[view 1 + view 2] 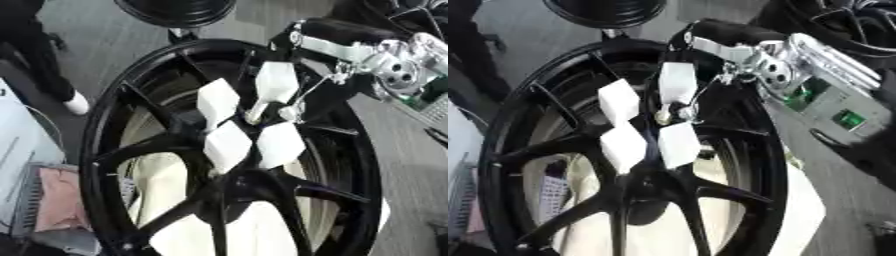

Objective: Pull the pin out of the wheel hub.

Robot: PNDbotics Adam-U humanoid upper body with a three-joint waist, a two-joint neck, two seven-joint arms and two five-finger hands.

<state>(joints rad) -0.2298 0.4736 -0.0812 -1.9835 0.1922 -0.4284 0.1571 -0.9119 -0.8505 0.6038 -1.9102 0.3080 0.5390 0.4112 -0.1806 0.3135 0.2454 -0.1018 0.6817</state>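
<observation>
A black wheel hub (105,150) with slim spokes fills both views, standing tilted before me. My right hand (280,144), black and silver, comes in from the upper right and lies over the hub's centre, covering it. A small pale knob (287,114) on a thin metal rod shows between white cubes on the hub; I cannot tell whether it is the pin or part of the hand. The pin itself I cannot make out. My left hand shows in neither view.
A second black wheel (175,10) stands beyond the hub at the top. A person's dark leg and white shoe (77,104) are at the left. Pale cloth or paper (262,230) shows through the spokes, and a pink bundle (57,200) lies at lower left.
</observation>
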